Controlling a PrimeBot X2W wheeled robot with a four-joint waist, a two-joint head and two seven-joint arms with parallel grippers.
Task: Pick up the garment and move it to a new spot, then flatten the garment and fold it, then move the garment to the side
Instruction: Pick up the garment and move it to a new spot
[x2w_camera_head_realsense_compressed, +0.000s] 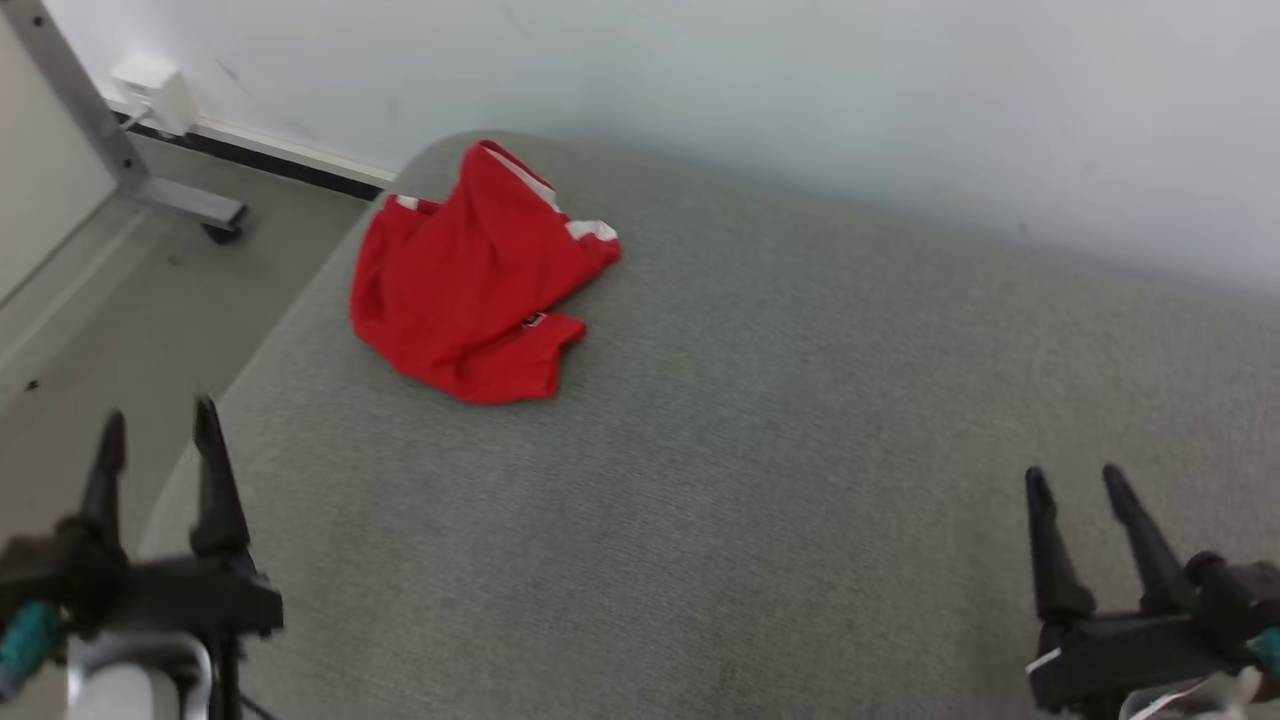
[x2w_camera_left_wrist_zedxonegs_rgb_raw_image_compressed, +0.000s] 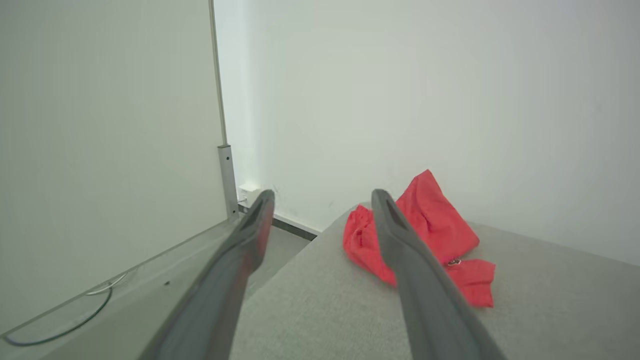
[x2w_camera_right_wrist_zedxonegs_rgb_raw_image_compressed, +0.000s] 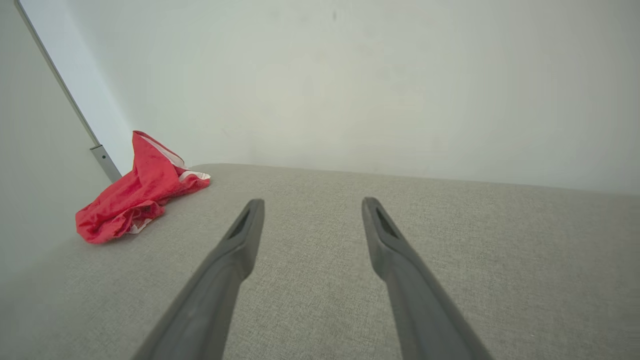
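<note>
Crumpled red garment (x2w_camera_head_realsense_compressed: 470, 290) lies at far left corner of grey fabric surface (x2w_camera_head_realsense_compressed: 760, 450); left gripper (x2w_camera_head_realsense_compressed: 160, 412), right gripper (x2w_camera_head_realsense_compressed: 1074, 472) hover nearside, fingers spread wide, empty.

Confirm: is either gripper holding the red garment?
No, the garment lies crumpled on the grey surface, well apart from the open left gripper and right gripper.

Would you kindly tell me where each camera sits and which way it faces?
Head view: on the head, looking forward and down at the grey fabric surface, red garment at its far left; open left gripper lower left, open right gripper lower right.
Left wrist view: on the left wrist, looking along its two fingers at the garment and white wall.
Right wrist view: on the right wrist, facing the wall across the surface, past its two fingers.
Shared: all three show the garment.
</note>
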